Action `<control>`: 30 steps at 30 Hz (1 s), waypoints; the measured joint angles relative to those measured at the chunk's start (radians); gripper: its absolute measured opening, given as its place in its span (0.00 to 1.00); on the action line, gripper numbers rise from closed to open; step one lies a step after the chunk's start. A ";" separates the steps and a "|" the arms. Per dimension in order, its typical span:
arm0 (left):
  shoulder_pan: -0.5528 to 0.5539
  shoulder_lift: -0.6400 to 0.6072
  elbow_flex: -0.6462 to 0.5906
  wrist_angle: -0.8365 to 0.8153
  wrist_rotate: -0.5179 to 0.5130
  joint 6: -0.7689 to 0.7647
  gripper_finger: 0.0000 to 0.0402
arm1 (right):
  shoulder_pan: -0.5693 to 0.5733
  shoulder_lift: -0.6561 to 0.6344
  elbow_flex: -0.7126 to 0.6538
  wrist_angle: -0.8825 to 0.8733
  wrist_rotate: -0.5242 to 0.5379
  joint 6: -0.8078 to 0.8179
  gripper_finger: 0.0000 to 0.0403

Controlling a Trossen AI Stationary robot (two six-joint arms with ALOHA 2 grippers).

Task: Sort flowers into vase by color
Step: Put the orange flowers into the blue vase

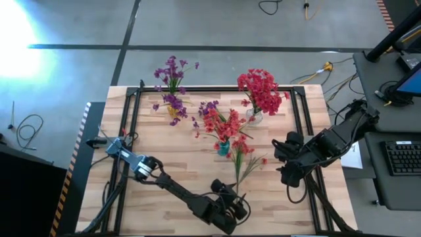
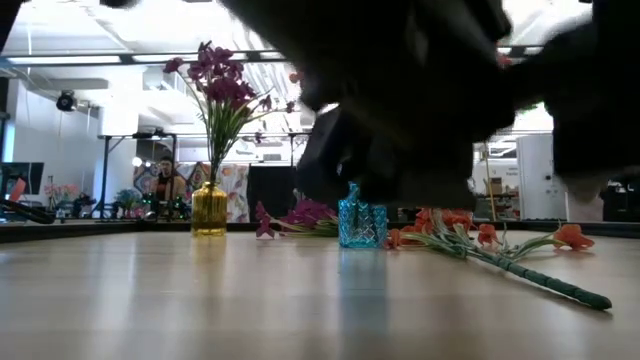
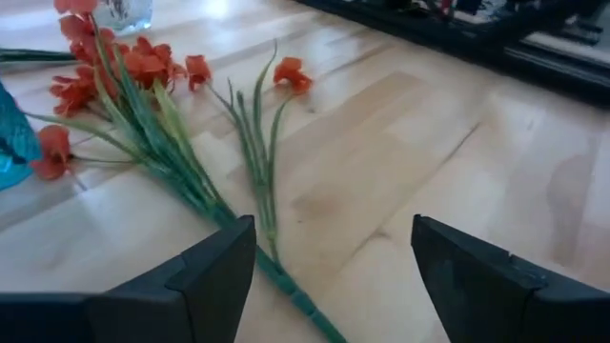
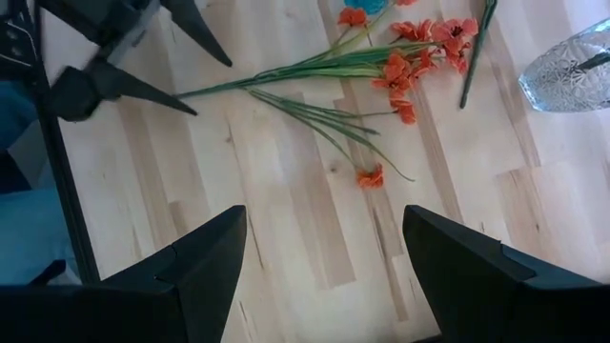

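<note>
The left hand (image 1: 231, 205) is held open over the stem end of a red sprig (image 1: 242, 163) lying near the teal vase (image 1: 224, 147). The stem should be straddled squarely before closing. The right hand (image 1: 284, 160), open, waits.

High view — overhead, slanting down on the whole table (image 1: 164, 178). Low view — table height, level across toward the room, lens largely blocked by a close dark arm. Both wrist views angle down, close on the wood; they share the red sprig (image 3: 162, 124) lying flat, toward 12 o'clock.
</note>
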 joint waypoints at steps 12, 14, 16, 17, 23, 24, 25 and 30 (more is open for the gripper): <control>0.028 0.034 -0.020 0.020 0.011 -0.003 0.61 | 0.000 0.000 0.000 0.004 0.000 0.001 0.68; 0.032 0.034 -0.029 0.023 0.023 -0.011 0.60 | 0.000 0.000 0.000 0.004 0.000 0.001 0.68; 0.036 0.034 -0.042 0.023 0.044 -0.038 0.58 | 0.000 0.000 0.000 0.006 0.000 0.001 0.68; 0.037 0.034 -0.051 0.022 0.048 -0.052 0.57 | 0.000 0.000 0.000 0.006 0.000 0.002 0.68; 0.041 0.027 -0.075 0.017 0.075 -0.117 0.54 | 0.000 0.000 0.000 0.007 0.000 0.002 0.68; 0.041 0.027 -0.075 0.013 0.078 -0.118 0.53 | 0.000 0.000 0.000 0.007 0.000 0.002 0.68; 0.041 0.027 -0.075 0.010 0.079 -0.119 0.53 | 0.000 0.000 0.000 0.007 0.000 0.002 0.68; 0.041 0.027 -0.076 -0.012 0.079 -0.121 0.42 | 0.000 0.000 0.000 0.007 0.000 0.002 0.68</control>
